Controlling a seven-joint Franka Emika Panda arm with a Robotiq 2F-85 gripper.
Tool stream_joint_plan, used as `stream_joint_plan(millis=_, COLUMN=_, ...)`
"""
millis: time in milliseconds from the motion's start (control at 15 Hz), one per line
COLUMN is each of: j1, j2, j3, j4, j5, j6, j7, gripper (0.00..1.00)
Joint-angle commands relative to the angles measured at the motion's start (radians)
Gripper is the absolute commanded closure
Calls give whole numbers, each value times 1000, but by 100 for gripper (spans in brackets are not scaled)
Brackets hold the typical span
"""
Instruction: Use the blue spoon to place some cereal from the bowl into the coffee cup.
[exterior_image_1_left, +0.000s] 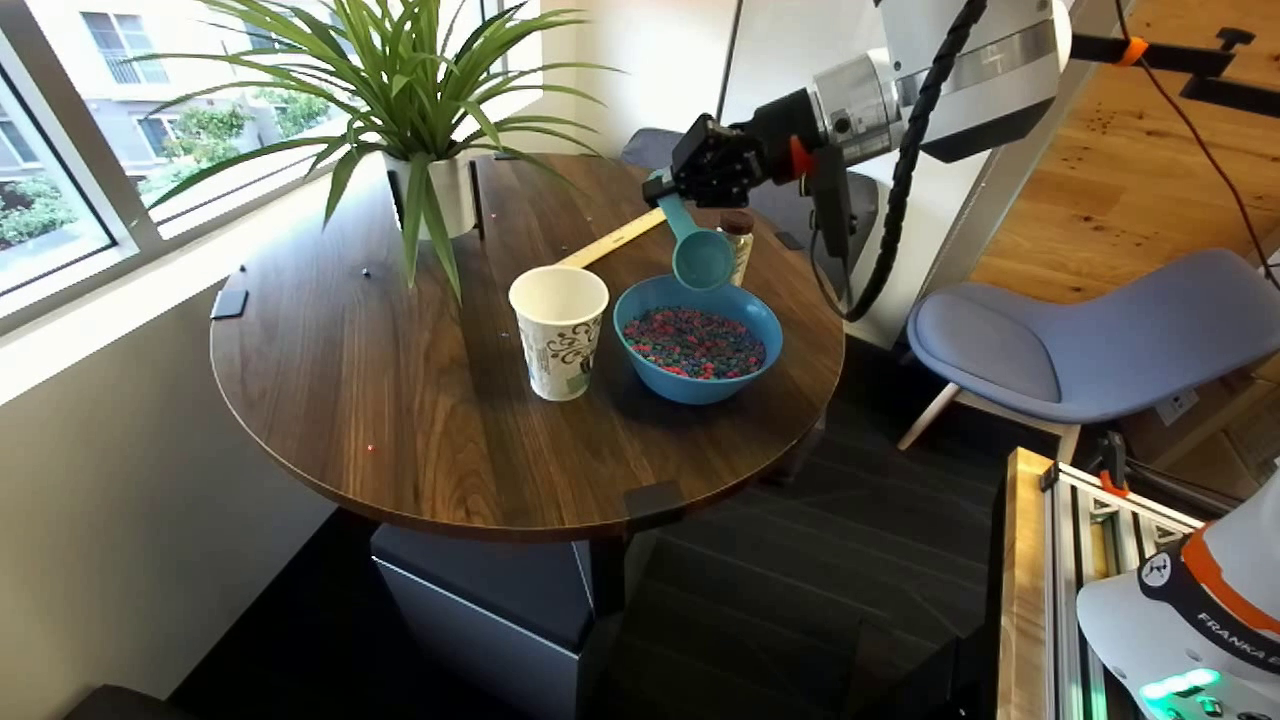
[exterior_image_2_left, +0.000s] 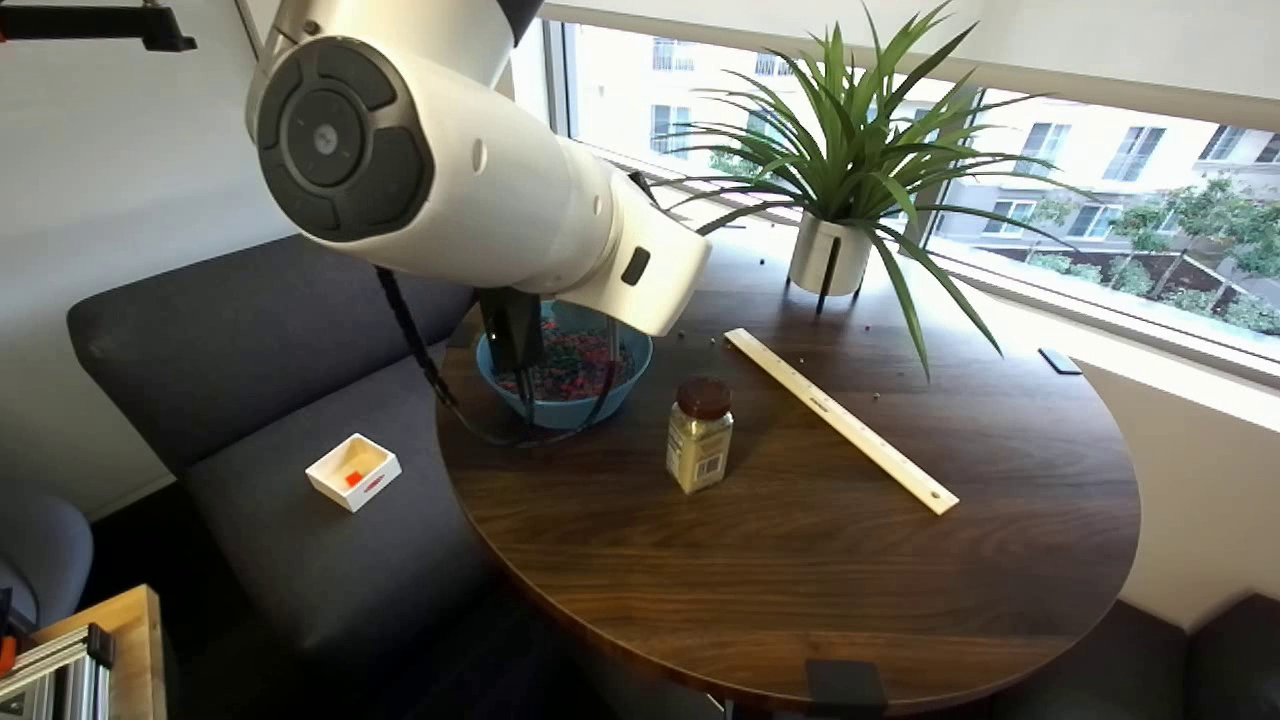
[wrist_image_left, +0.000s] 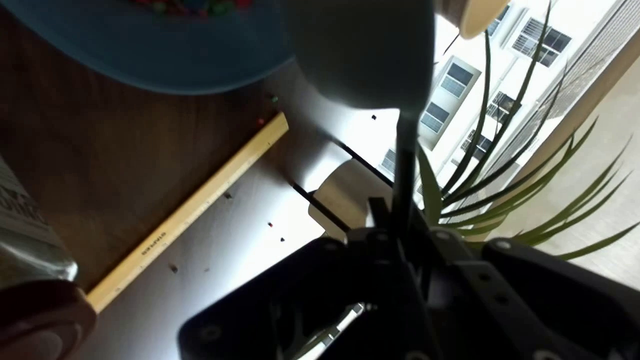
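End effector (exterior_image_1_left: 662, 188) has the blue spoon (exterior_image_1_left: 700, 255) gripped. Wrist view kinda crops the bowl (wrist_image_left: 175, 55); in an exterior view it's all there, coffee cup (exterior_image_1_left: 560, 335) beside it.

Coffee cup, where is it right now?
In an exterior view, the coffee cup stands upright on the round table, just left of the blue bowl, with the pale ruler behind it.

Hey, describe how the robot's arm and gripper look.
The arm is white and rounded, with a round dark button pad and a silvery section. A thick black cable runs along it. The white base has an orange-and-black band marked FRANKA, plus green lights. The gripper is black and angular, with an orange-red patch behind it.
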Motion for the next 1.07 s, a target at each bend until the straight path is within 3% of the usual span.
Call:
stream_joint_plan(millis=0, j1=-7, j2=-29, j3=-9, j4=-78, j5=-164, j6=-82, j7=196, gripper=98)
stream_joint_plan(millis=67, j1=-7, j2=-24, j3=-10, j4=-85, j5=-200, j6=-98, j7=235, gripper=98)
stream_joint_plan(millis=133, j1=-9, j2=-20, j3=-11, j4=-90, j5=-237, j6=-111, j7=273, gripper=67)
stream_joint_plan(millis=267, j1=-11, j2=-10, j3=-13, j4=-93, j5=-297, j6=-123, j7=335, gripper=61)
stream_joint_plan(millis=467, j1=-14, j2=-14, j3=-15, j4=-94, j5=-364, j6=-133, j7=389, gripper=37)
stream_joint_plan(millis=800, j1=0, j2=-60, j3=-11, j4=-84, j5=-331, j6=-127, j7=210, gripper=0)
stream_joint_plan(millis=867, j1=-3, j2=-24, j3=-11, j4=-67, j5=-336, j6=-107, j7=260, gripper=0)
stream_joint_plan(millis=933, j1=-2, j2=-31, j3=-11, j4=-67, j5=-335, j6=-107, j7=254, gripper=11)
stream_joint_plan(millis=1000, j1=-3, j2=-31, j3=-11, j4=-67, j5=-335, j6=-107, j7=254, gripper=2)
